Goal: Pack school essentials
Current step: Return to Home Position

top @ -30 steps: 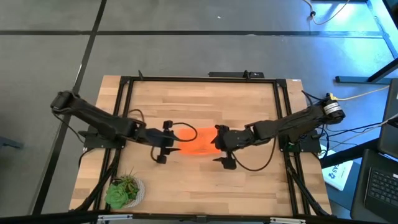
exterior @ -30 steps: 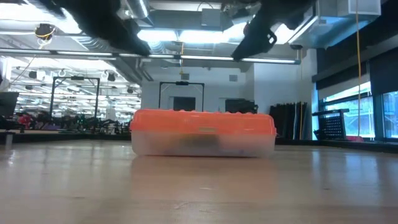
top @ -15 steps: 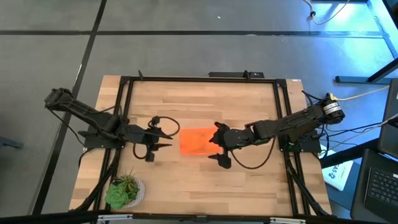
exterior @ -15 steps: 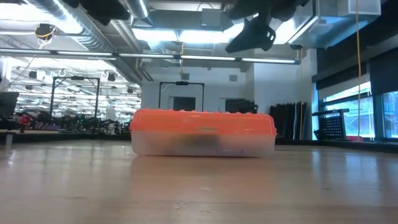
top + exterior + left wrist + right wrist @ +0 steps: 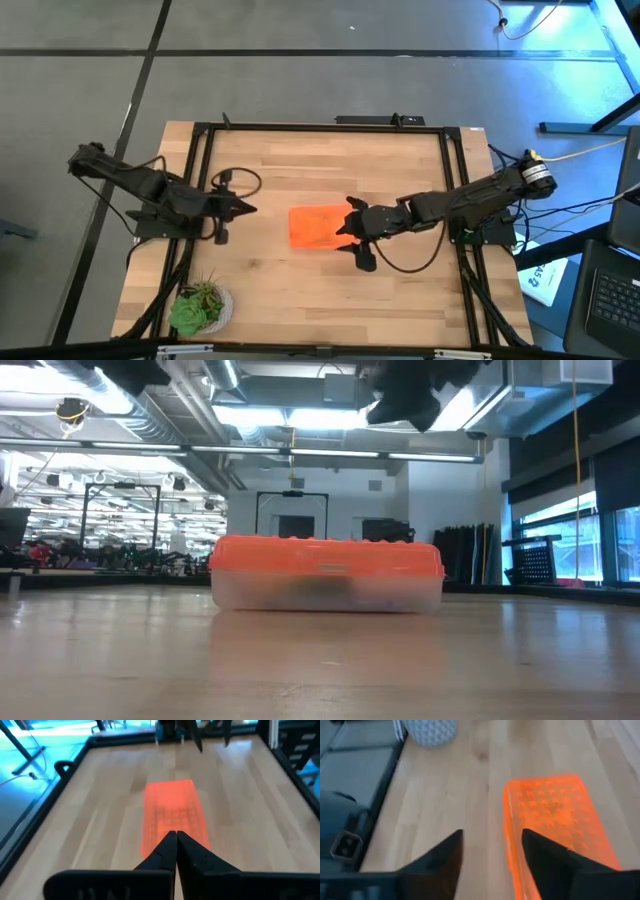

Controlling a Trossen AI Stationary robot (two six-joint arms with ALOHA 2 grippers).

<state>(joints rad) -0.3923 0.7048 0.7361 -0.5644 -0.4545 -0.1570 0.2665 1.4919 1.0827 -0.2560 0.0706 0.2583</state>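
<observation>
A clear plastic case with an orange lid [image 5: 318, 227] rests by its clear bottom on the middle of the table [image 5: 325, 572]. The school essentials do not show plainly; only dim shapes appear through the lid [image 5: 172, 815]. My left gripper [image 5: 248, 209] is shut and empty, above the table to the case's left, pointing at it [image 5: 176, 837]. My right gripper [image 5: 352, 235] hangs open above the case's right end; in its wrist view [image 5: 492, 855] one long edge of the case [image 5: 512, 845] lies below the gap.
A small green plant in a white pot [image 5: 200, 305] stands at the table's near left corner, also in the right wrist view as the pot [image 5: 430, 730]. A black frame [image 5: 200, 150] runs along the table's left, far and right edges. Bare wood lies around the case.
My left gripper has drawn back from the case toward the table's left edge, risen, and shut with nothing in it. The case has stayed where it was.
</observation>
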